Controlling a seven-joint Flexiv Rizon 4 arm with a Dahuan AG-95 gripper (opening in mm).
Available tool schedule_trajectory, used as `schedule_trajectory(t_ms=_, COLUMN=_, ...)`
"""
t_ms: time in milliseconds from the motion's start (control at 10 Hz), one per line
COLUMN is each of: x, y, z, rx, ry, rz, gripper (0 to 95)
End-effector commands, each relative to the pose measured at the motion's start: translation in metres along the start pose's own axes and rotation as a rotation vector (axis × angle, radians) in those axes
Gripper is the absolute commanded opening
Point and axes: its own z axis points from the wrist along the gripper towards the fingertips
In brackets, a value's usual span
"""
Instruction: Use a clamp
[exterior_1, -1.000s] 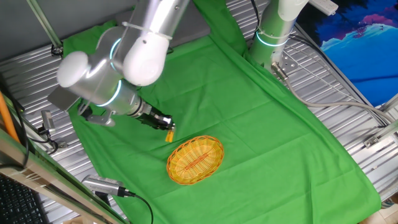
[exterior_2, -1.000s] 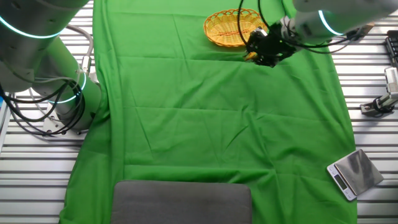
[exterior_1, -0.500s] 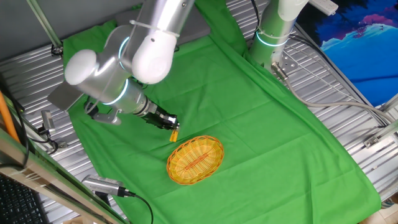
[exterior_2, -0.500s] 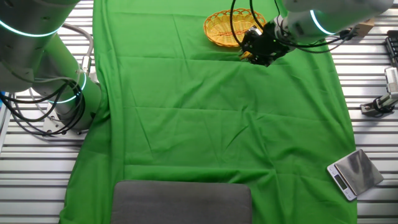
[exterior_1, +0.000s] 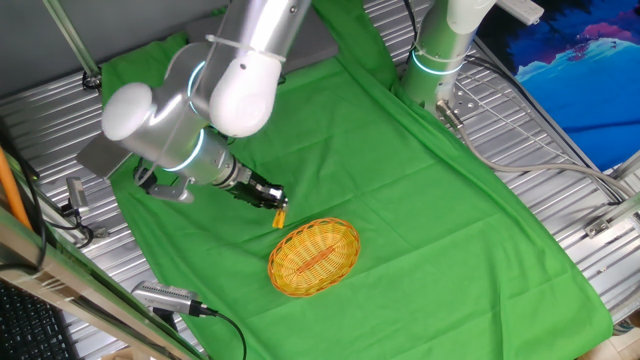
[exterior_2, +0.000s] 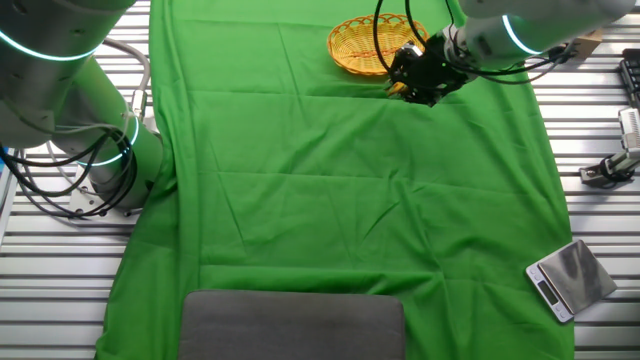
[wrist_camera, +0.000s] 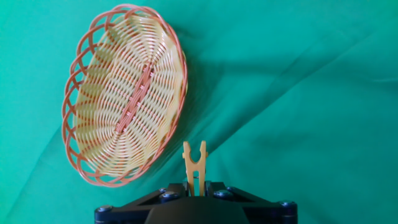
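Green cloth (wrist_camera: 298, 93) fills the hand view; the gripper (wrist_camera: 194, 190) pinches the clamp (wrist_camera: 194, 167) at lower centre, beside the basket (wrist_camera: 93, 180) rim. Its prongs may miss or snag that rim.

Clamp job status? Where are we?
Done: the clamp is picked up, pinched in the gripper with its two prongs pointing outward. In hand: the gripper holds it just beside the rim of the wicker basket, over the green cloth. Left: the prongs are not on the rim; nothing is clipped yet, and the basket holds nothing.
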Motion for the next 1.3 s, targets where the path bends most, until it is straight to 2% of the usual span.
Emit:
schedule_trajectory(t_ms=100, x=-0.0001, y=-0.0008, z=-0.0001, rx=0.073, ry=-0.025, rz=-0.011, gripper=0.0)
schedule_trajectory(t_ms=200, x=-0.0001, y=-0.0008, z=-0.0001, rx=0.065, ry=-0.046, rz=-0.007, gripper=0.0)
schedule_trajectory(t_ms=300, x=-0.0001, y=-0.0008, z=-0.0001, rx=0.077, ry=-0.057, rz=0.007, gripper=0.0)
schedule_trajectory(t_ms=1300, x=-0.0001, y=-0.0008, z=-0.0001, rx=0.083, ry=-0.071, rz=0.056, gripper=0.0)
